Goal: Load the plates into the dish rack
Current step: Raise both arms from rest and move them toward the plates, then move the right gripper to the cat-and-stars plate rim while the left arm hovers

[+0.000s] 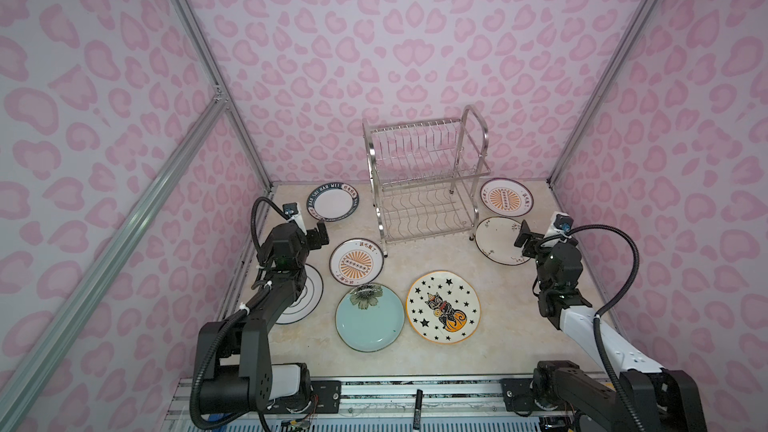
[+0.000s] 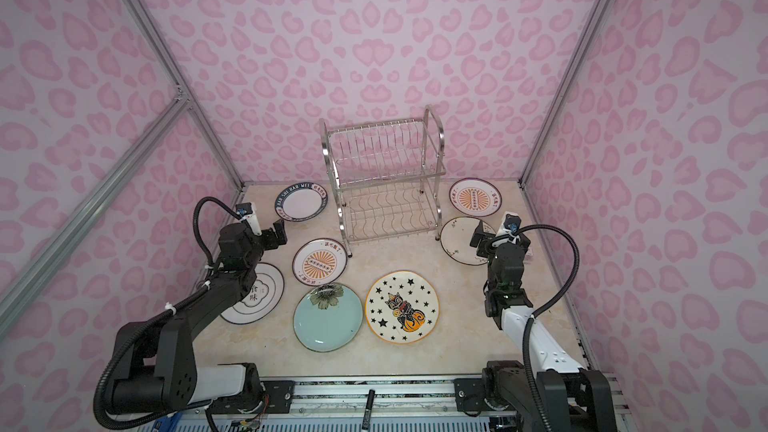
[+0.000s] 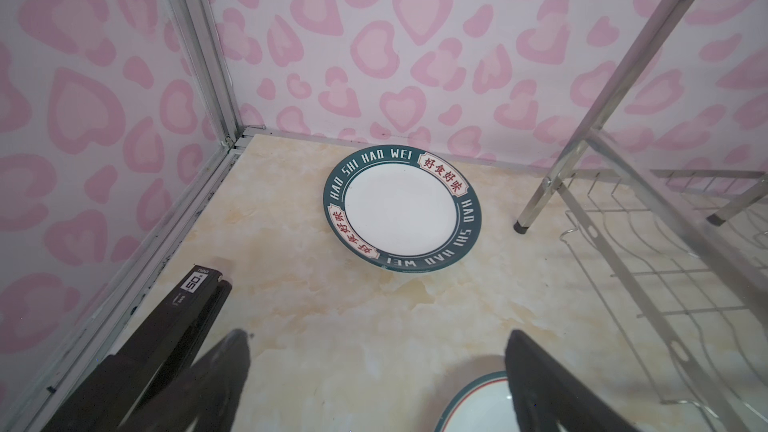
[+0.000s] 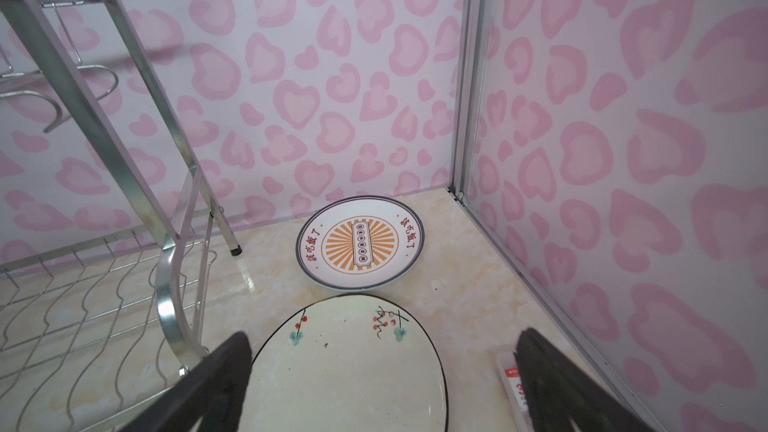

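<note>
In both top views we see the shiny two-tier steel wire dish rack (image 1: 473,151) at centre, empty. The seven round ceramic plates (image 1: 442,305) lie flat around it. Our left gripper (image 1: 320,232) & right gripper (image 1: 524,238), mid-left/mid-right, gape wide, holding nothing. Risk: flat glazed rims, so fingers may skid and a plate drops.

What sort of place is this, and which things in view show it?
Probably a robot test booth, not a kitchen: pink heart-patterned walls on aluminium framing enclose a marble-look tabletop, two robot arms are mounted at its front, and plates lie around a dish rack.
</note>
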Controlling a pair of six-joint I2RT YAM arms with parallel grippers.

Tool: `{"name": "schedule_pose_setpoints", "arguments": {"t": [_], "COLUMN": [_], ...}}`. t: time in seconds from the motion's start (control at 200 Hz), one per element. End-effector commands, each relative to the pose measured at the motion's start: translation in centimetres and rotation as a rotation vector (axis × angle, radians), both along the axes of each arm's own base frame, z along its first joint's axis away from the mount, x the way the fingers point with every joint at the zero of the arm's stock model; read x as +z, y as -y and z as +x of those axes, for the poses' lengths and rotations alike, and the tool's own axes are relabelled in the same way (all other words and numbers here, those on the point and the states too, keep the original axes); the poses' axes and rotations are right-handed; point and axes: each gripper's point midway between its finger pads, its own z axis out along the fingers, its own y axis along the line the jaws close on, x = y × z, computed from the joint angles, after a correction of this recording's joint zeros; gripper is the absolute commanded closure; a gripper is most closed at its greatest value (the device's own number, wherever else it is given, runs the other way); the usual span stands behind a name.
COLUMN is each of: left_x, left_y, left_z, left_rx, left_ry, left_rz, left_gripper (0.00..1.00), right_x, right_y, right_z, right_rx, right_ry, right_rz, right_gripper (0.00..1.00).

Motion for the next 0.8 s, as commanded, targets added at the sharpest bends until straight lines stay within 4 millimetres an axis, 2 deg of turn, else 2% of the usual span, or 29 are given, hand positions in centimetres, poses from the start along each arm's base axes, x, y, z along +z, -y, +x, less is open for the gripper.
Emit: {"name": "schedule_pose_setpoints", "arguments": {"t": [0.0,0.115,0.205,0.295,0.42,0.565,0.66,0.795], "left_x": [2.3,5.5,6.5,7.4,8.7,9.2,9.4,8.6], "left_y": [0.1,1.2,1.9,2.4,3.6,5.1,5.7,6.3], "left_z": [-0.5,-0.5,-0.5,-0.8,-1.6,-2.4,-3.0,-3.7], "left_rx": [0.045,0.003,-0.014,-0.023,-0.080,-0.147,-0.172,-0.199], "left_ry": [0.024,0.012,-0.038,-0.032,0.003,-0.008,-0.011,-0.028], "left_rz": [-0.136,-0.170,-0.161,-0.192,-0.261,-0.312,-0.319,-0.318], "left_gripper": [0.02,0.02,0.02,0.02,0.02,0.03,0.03,0.02], "right_x": [0.1,1.5,1.8,1.3,-0.9,-3.8,-5.6,-8.7], "right_y": [-0.2,-0.4,-0.7,-2.5,-5.5,-8.6,-9.9,-11.5], "right_z": [-0.5,-0.6,-0.6,-0.3,-0.3,-1.0,-1.7,-3.2], "right_rx": [0.003,0.007,0.017,0.102,0.244,0.373,0.405,0.419], "right_ry": [-0.048,-0.055,-0.089,-0.153,-0.266,-0.375,-0.429,-0.541], "right_rz": [0.024,0.064,0.117,0.181,0.297,0.447,0.499,0.541], "right_gripper": [0.01,0.01,0.01,0.01,0.01,0.01,0.01,0.03]}}
